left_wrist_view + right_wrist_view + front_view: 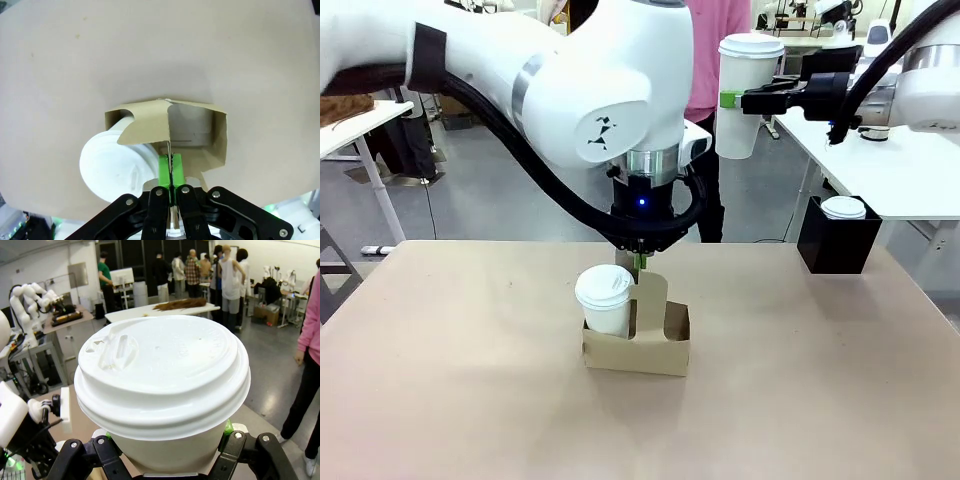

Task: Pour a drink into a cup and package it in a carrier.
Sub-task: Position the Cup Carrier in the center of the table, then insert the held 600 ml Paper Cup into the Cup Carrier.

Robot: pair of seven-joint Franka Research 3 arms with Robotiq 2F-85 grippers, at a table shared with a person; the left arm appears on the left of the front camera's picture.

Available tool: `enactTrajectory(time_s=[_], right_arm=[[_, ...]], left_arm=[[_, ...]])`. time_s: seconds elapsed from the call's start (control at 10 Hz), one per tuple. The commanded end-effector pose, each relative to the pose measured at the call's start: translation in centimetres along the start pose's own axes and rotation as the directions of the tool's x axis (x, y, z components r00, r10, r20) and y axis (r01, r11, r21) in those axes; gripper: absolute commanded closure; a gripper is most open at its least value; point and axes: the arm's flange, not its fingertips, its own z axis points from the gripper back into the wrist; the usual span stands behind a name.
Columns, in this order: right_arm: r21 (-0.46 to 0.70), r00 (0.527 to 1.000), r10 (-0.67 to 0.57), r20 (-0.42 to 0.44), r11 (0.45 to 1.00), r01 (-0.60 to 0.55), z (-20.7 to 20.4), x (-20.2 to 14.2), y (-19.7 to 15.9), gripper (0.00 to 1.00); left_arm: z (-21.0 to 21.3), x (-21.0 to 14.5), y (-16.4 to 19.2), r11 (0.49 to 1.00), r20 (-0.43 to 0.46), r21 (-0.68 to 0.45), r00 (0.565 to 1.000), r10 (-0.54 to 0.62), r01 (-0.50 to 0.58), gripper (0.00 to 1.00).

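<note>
Right now, front: left gripper (638, 262) pinches carrier (636, 348) by handle tab (653, 292), first cup (605, 298) seated. Right gripper (738, 100) holds second cup (742, 75) upright, high, well off to the right.
Left wrist: pads (164, 170) shut on tab, free hole (192, 132) just beside.
Right wrist: lid on, jaws clamped round cup wall.

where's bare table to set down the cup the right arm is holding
Bare table runs wide left of the carrier, along the near edge, and between it and the black box. Crowded at the middle: the left gripper pinches the handle tab beside the seated cup.
</note>
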Motion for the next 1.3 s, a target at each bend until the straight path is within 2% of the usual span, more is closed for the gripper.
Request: enactTrajectory(time_s=[0.0, 0.1, 0.2, 0.5, 0.6, 0.7, 0.8, 0.9, 1.0, 1.2], right_arm=[[0.001, 1.000, 0.007, 0.007, 1.000, -0.007, 0.0, 0.5, 0.2, 0.20], [0.001, 1.000, 0.007, 0.007, 1.000, -0.007, 0.0, 0.5, 0.2, 0.20], [0.001, 1.000, 0.007, 0.007, 1.000, -0.007, 0.0, 0.5, 0.2, 0.20], [0.001, 1.000, 0.007, 0.007, 1.000, -0.007, 0.0, 0.5, 0.2, 0.20], [0.001, 1.000, 0.007, 0.007, 1.000, -0.007, 0.0, 0.5, 0.2, 0.20], [0.001, 1.000, 0.007, 0.007, 1.000, -0.007, 0.0, 0.5, 0.2, 0.20], [0.001, 1.000, 0.007, 0.007, 1.000, -0.007, 0.0, 0.5, 0.2, 0.20], [0.000, 1.000, 0.000, 0.000, 1.000, 0.000, 0.0, 0.0, 0.0, 0.20], [0.093, 0.999, -0.009, -0.034, 0.996, 0.012, 0.0, -0.8, -1.1, 0.20], [0.233, 0.997, -0.005, -0.077, 0.972, 0.023, -0.2, -3.8, -2.6, 0.20]], left_arm=[[-0.6, 0.2, -0.7, 0.999, 0.001, 0.029, 1.000, 0.028, -0.028, 0.98], [-0.5, 0.2, -0.5, 0.999, -0.022, 0.036, 1.000, -0.006, 0.007, 0.98], [-0.3, -0.1, -0.4, 1.000, -0.004, 0.005, 1.000, -0.004, 0.004, 0.98], [-0.3, -0.1, -0.4, 1.000, -0.004, 0.005, 1.000, -0.004, 0.004, 0.98], [-0.1, 0.1, -0.6, 1.000, -0.006, 0.005, 1.000, -0.005, 0.005, 0.40], [0.3, 0.0, 0.4, 0.999, -0.013, -0.026, 1.000, -0.019, 0.019, 0.39], [1.2, 0.0, 1.1, 0.998, -0.020, -0.057, 0.999, -0.036, 0.034, 0.00], [2.6, -0.1, 1.8, 0.994, -0.018, -0.093, 0.998, -0.055, 0.053, 0.35], [4.1, -0.1, 2.9, 0.989, -0.018, -0.124, 0.997, -0.078, 0.075, 0.00], [6.6, 0.0, 6.5, 0.968, -0.029, -0.201, 0.986, -0.162, 0.153, 0.00]])
